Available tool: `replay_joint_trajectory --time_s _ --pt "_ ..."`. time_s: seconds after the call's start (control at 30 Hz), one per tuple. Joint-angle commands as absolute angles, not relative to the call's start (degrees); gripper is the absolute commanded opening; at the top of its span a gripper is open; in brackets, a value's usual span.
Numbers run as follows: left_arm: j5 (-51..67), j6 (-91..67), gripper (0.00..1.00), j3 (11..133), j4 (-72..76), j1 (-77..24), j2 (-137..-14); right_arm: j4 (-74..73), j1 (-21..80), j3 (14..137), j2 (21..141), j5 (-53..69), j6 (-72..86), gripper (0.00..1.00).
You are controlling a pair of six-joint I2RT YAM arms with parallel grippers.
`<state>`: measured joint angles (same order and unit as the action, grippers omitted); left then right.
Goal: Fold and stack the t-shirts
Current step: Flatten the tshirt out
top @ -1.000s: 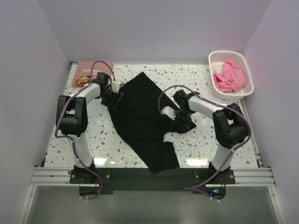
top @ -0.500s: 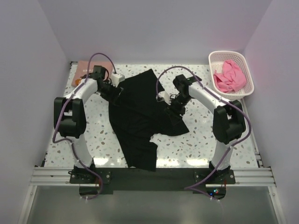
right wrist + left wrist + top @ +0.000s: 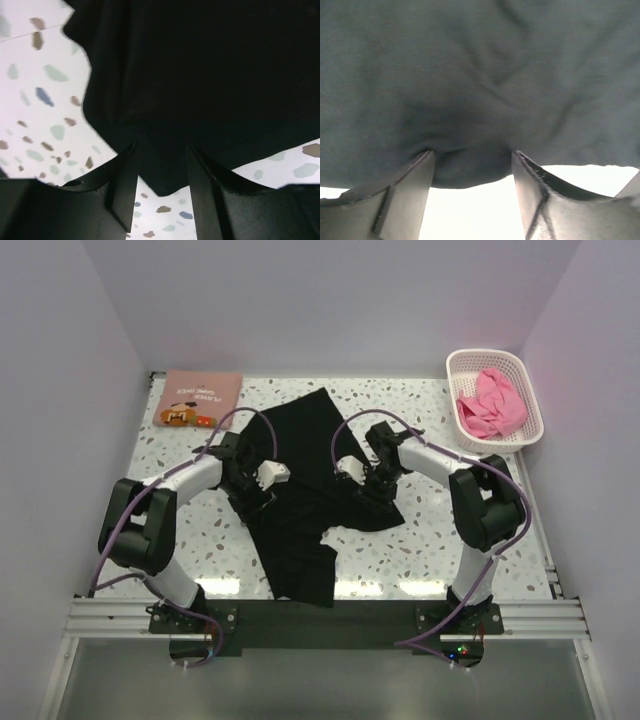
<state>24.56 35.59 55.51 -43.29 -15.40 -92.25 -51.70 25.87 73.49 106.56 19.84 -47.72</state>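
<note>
Black shirt [image 3: 300, 455] lies rumpled mid-bench, one end pointing far and the other trailing to the near edge. Left pincer [image 3: 471, 157] is open over a bunched fold at the shirt's left side. Right pincer [image 3: 161, 147] is open over a dark edge at its right side, with speckled bench [image 3: 420, 550] showing under the cloth. Printed shirt [image 3: 200, 395] lies flat at the far left corner. Pink shirt [image 3: 488, 405] sits crumpled in the basket [image 3: 455, 365] at the far right. Risks as we judge them: each bite may turn out shallow, so a brisk pull could slide the cloth out. Either bite may hold only one layer, which would give a skewed fold. The near end is close to the bench edge and could drag over it and catch on the rail. The two arms work close together over the shirt, so an inward move might bring the wrists or their cables [image 3: 345, 435] into contact. Writing: the printed shirt carries white lettering above a brown cartoon, too small for us to read. We see no brand or label elsewhere.
</note>
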Motion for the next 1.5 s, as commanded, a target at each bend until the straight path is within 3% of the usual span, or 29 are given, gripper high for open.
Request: replay_joint_trajectory --time_s 0.0,0.13,0.33,0.47,0.6,0.83,1.03,1.2,1.47 --pt "18.38 35.51 0.67 57.65 -36.57 -15.12 -96.05 -46.41 25.93 71.20 107.93 14.77 -47.37 0.45" --pt "12.59 35.07 0.49 60.90 -34.81 -14.94 -103.16 -45.27 25.58 67.42 107.23 11.87 -48.08 0.43" --pt "5.81 35.42 0.37 71.78 -32.70 -13.10 -115.54 -46.83 24.08 62.41 105.74 9.75 -47.81 0.38" --pt "5.44 31.39 0.37 88.47 -33.92 -9.25 -124.53 -49.30 24.17 61.96 102.84 12.91 -45.45 0.36" --pt "20.97 29.00 0.55 102.46 -38.32 -4.58 -123.85 -51.41 24.17 67.48 99.33 16.61 -42.54 0.43" --pt "33.38 40.57 0.61 89.15 -46.82 -3.69 -102.62 -57.30 24.61 77.61 95.37 22.23 -38.41 0.51" --pt "36.47 47.63 0.64 69.72 -50.54 -3.69 -87.48 -56.18 32.50 69.71 91.06 17.06 -38.67 0.48" --pt "36.65 48.17 0.65 61.54 -49.48 -3.69 -81.66 -50.55 34.01 62.85 90.96 11.44 -38.14 0.43" --pt "34.89 48.43 0.65 59.51 -49.40 -3.69 -80.86 -44.74 33.93 57.05 92.28 5.98 -40.16 0.38"
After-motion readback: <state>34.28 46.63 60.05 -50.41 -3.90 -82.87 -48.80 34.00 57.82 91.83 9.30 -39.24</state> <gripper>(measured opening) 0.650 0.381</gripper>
